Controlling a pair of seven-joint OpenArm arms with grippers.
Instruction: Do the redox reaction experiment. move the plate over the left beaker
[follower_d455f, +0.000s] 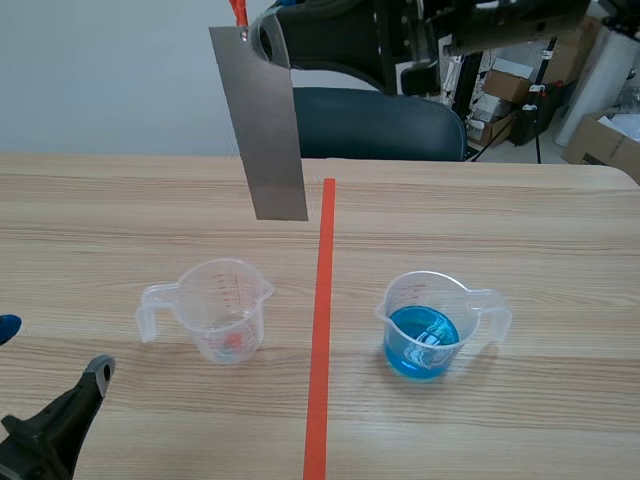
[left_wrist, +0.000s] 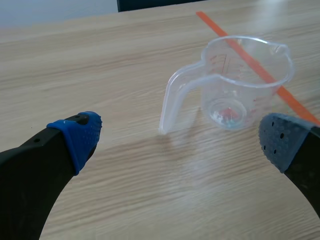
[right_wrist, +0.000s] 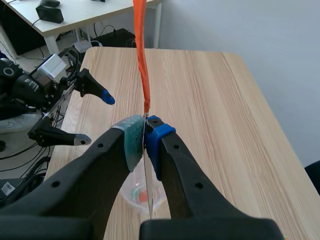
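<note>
**Scene view.** Your right arm (follower_d455f: 330, 35) comes across the top from the right. The plate (follower_d455f: 262, 125) hangs from its end in the air, long side down and a little tilted, just left of the tape line (follower_d455f: 320, 330). Its lower edge shows on the far side of the left beaker (follower_d455f: 218, 310), with bare table (follower_d455f: 120, 200) between them. The left beaker is clear, with only a red speck at the bottom. Its handle points left and its spout points right, close to the line. The right beaker (follower_d455f: 428, 325) holds blue liquid and stands right of the line, well apart from the other. You have open wood all round both beakers. A chair (follower_d455f: 375, 122) sits beyond the table's far edge. Your left gripper (follower_d455f: 52, 350) lies low at the near left, apart from the left beaker's handle.

**Left wrist view.** The fingers are spread wide, with nothing between the blue pad (left_wrist: 80, 132) and the grey pad (left_wrist: 280, 142). The left beaker stands ahead with its handle turned toward the gripper, not touching it.

**Right wrist view.** Your right gripper (right_wrist: 145, 142) is clamped on the plate, which shows edge-on as a thin line between the pads. The left beaker shows beneath the fingers, with the plate's edge running across it. You cannot tell whether the plate's lower edge is inside the rim.
</note>
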